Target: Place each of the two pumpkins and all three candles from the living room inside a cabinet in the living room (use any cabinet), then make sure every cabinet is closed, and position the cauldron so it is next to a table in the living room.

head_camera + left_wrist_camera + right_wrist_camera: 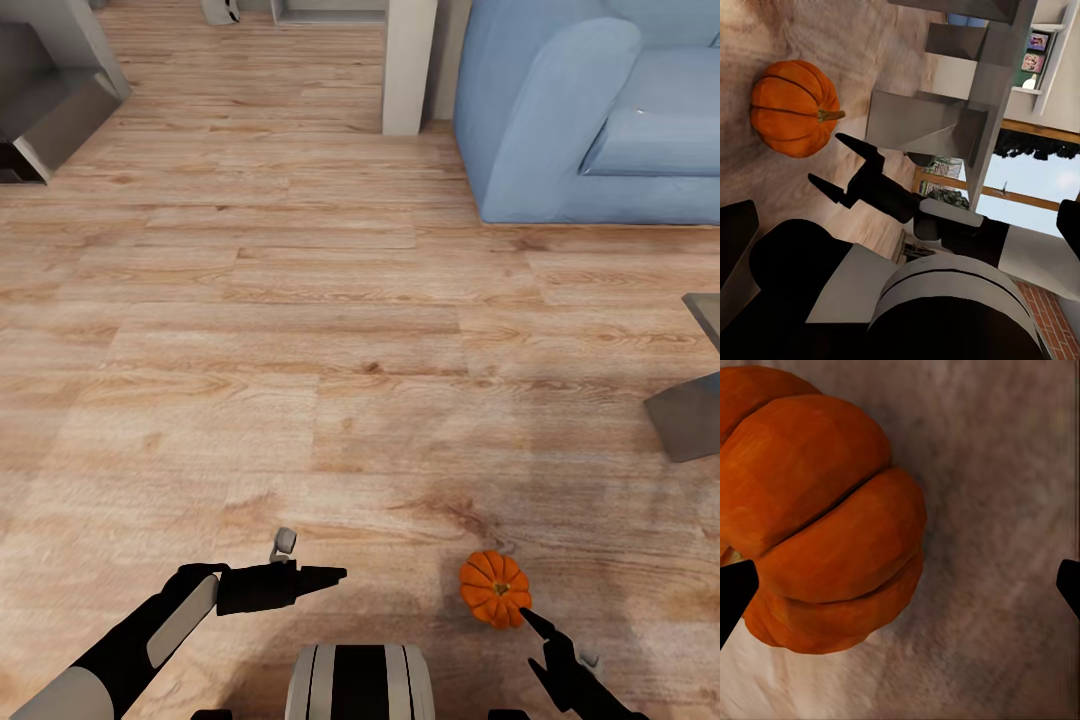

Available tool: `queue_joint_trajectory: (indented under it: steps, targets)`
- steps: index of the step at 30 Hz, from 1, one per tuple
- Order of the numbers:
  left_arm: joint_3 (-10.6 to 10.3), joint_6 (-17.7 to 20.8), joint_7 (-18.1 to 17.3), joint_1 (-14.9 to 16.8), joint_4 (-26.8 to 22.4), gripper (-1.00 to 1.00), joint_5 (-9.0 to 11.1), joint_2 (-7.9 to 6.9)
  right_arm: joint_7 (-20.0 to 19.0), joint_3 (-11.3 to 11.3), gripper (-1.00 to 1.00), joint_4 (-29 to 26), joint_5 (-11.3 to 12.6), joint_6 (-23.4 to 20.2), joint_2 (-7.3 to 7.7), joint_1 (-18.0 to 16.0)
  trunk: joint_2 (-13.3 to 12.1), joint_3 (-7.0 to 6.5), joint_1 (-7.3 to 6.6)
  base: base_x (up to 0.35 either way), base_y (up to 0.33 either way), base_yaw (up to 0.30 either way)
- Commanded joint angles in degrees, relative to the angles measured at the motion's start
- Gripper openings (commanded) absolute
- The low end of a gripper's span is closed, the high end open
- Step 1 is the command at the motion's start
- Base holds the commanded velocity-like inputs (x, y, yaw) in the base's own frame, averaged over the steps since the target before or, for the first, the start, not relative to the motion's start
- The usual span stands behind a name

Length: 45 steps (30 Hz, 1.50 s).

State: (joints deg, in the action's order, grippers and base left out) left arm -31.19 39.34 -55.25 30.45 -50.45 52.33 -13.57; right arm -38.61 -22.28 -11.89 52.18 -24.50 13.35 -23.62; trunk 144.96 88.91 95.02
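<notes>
- Head view: a pumpkin (494,588) is sitting on the wooden floor (330,330), well short of the blue sofa (590,110). The right gripper (540,640) is reaching toward it, one fingertip just short of its near side. The left gripper (325,576) is pointing toward the pumpkin, fingers wide apart.
- Left wrist view: the right gripper (832,166) is standing spread beside the pumpkin (793,107).
- Right wrist view: the pumpkin (817,510) is lying off-centre between wide-apart fingertips (733,592).

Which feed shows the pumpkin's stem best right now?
Left wrist view: the whole pumpkin lies side-on, stem sticking out toward the right gripper. Head view shows it small, stem barely visible. Right wrist view crops it close, ribs only.
</notes>
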Motion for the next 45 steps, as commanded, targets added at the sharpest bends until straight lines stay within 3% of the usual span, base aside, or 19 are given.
queue_joint_trajectory:
  steps: [1,36,45]
  targets:
    - [-0.19,0.39,0.06,0.05,0.00,1.00,0.50,-0.05,0.07,-0.13,1.00,0.02,0.36,-0.46,0.01,-0.02,0.01,0.03,-0.01,0.007,0.009,0.000]
    - [-0.19,0.31,0.08,0.05,0.02,1.00,0.50,-0.03,0.33,0.03,1.00,-0.15,0.29,-0.54,-0.08,-0.02,0.01,0.03,-0.01,0.015,0.017,0.000]
    - [-0.19,0.30,0.06,0.05,0.00,1.00,0.49,0.02,0.10,0.13,1.00,-0.30,0.36,-0.54,-0.12,-0.02,0.13,2.02,0.22,0.000,0.000,0.000]
